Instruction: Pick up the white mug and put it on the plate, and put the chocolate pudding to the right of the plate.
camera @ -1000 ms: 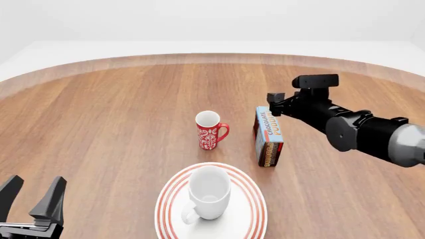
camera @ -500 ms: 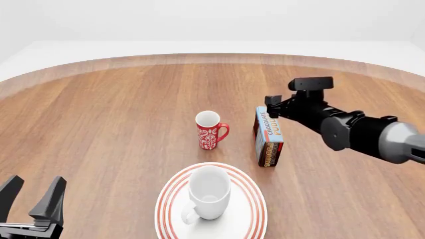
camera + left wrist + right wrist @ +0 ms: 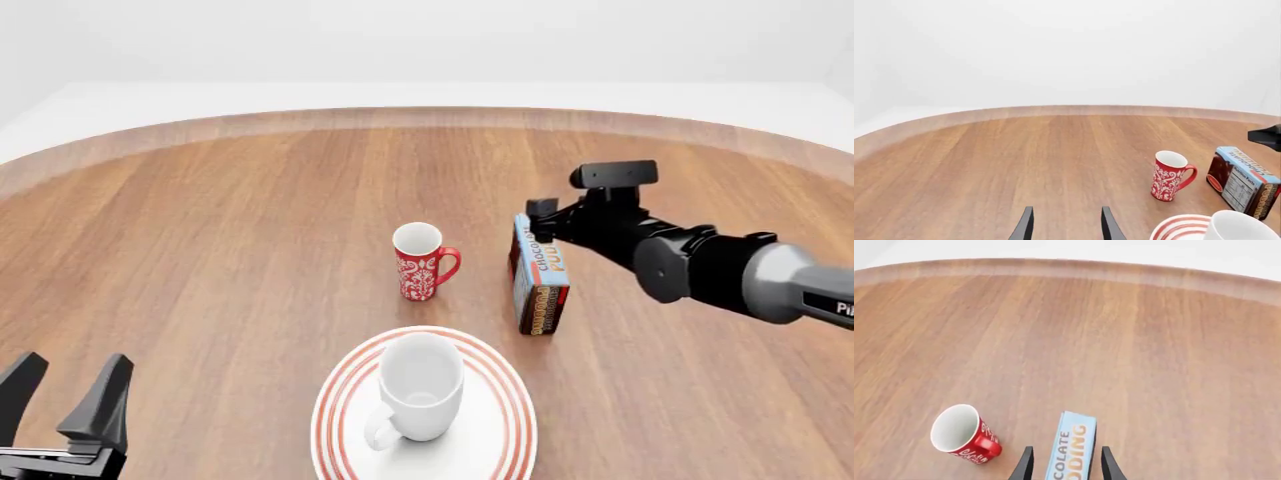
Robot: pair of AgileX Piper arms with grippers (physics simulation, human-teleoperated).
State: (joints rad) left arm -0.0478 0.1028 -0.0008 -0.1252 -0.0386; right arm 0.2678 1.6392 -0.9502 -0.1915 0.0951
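Observation:
The white mug [image 3: 420, 398] stands upright on the plate [image 3: 336, 415] near the table's front edge, its handle toward the front left. Behind and to the right of the plate, the chocolate pudding [image 3: 541, 275] box stands on its long edge. My right gripper [image 3: 541, 222] is open over the box's far end; in the right wrist view the chocolate pudding [image 3: 1069, 450] sits between the two fingers with a gap on each side. My left gripper [image 3: 70, 372] is open at the front left, holding nothing. The left wrist view catches the white mug [image 3: 1241, 227] and the plate [image 3: 1177, 230].
A slimmer red mug [image 3: 422, 262] with a white pattern stands upright behind the plate, just left of the pudding box, handle to the right. The wooden table's curved far edge [image 3: 427, 116] runs across the back.
My right gripper has slid left and slightly down until its fingers straddle the far end of the pudding box. The left arm, mugs, plate and box have not moved.

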